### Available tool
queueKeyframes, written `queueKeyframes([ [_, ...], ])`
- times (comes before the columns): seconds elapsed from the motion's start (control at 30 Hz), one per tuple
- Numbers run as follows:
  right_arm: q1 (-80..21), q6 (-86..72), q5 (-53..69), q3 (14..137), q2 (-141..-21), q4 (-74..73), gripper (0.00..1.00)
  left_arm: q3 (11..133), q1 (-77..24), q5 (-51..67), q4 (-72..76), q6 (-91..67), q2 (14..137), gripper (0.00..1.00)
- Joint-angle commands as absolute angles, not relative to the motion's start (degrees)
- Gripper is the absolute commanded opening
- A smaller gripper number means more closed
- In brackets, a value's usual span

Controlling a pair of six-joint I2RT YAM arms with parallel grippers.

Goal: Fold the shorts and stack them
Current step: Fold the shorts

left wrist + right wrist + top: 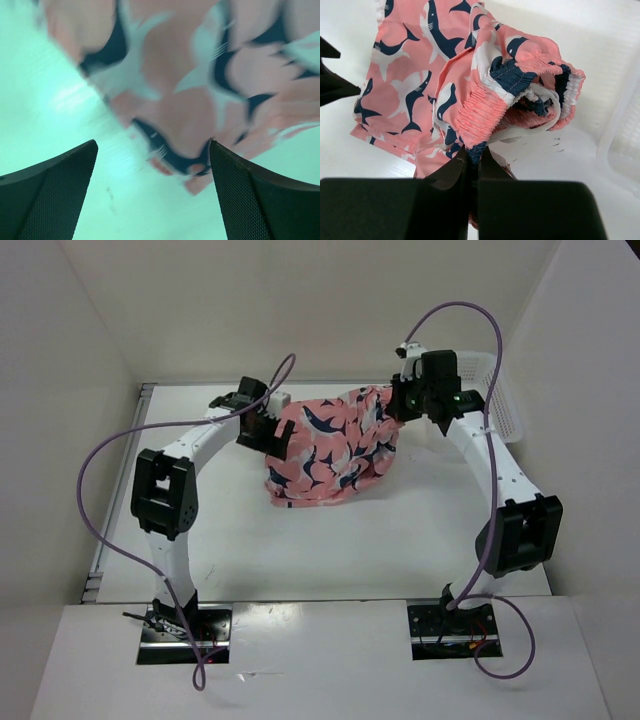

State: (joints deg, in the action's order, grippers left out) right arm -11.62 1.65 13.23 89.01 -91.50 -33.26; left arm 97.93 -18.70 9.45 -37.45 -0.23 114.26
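Broadly, the white desk (300,560) carried the shorts (335,450) toward its far middle. They were bunched rather than flat, with the right-hand part lifted off the surface and the lower hem trailing on it. The white mesh basket (505,400) sat at the far right edge, just beside the raised arm.

The main risk, as I judged it, was that with only one spot pinched the fabric could sag and twist (soft cloth creases where it likes). Any fold begun from here might come out crooked, or the thin pinch on the elastic could slip free.

The left arm reached low across to the shorts' left edge. The left end effector (153,150) stood spread wide and held nothing, with fabric just beyond its tips. The right arm arched up and over, and the right end effector (471,152) was clamped tight on the shorts at the waistband (520,85).
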Motion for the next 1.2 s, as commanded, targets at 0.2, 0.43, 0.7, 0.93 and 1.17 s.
queueKeyframes([
  [0.2,-14.8,6.0,12.0,95.9,-96.3,-33.3,0.0,86.0,-14.2,19.0,-35.2,0.0,116.5,0.99],
  [0.43,-20.1,6.5,8.2,99.4,-100.4,-32.7,0.0,85.4,-14.2,21.1,-33.9,0.0,122.9,0.71],
  [0.7,-29.2,6.0,6.9,104.0,-106.3,-32.2,0.0,87.4,-14.2,26.3,-33.9,0.0,124.2,0.23],
  [0.93,-35.9,6.0,6.3,109.3,-113.5,-31.6,0.0,86.8,-13.7,27.7,-32.9,0.0,124.2,0.14],
  [1.17,-39.9,4.6,5.2,113.1,-119.9,-30.6,0.02,86.8,-12.0,28.8,-32.9,0.0,124.7,0.14],
])
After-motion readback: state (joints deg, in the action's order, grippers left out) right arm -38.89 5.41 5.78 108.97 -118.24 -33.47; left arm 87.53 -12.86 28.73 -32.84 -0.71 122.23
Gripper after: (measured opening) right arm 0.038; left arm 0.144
